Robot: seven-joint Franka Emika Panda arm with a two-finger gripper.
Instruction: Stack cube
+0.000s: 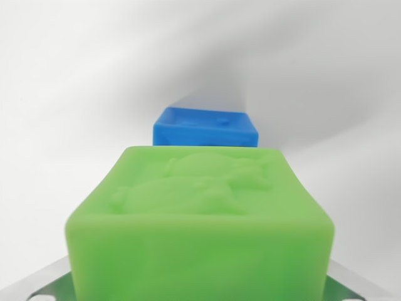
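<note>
White surface (75, 94) lies bare around both cubes. Green cube (200, 226) fills the wrist view at 6 o'clock, seemingly gripped by the hand, whose fingertips show on either side of it; blue cube (205, 127) sits beyond at 12. Centre green squarely above blue before lowering.

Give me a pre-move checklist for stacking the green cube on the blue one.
1. Green cube present, close to camera: ok.
2. Blue cube visible beyond it: ok.
3. Blue cube's top free of objects: ok.
4. White surface around blue cube free of obstacles: ok.
5. Claw shut on green cube: cannot tell, only fingertips visible.
6. Green cube lifted off surface: cannot tell.
</note>
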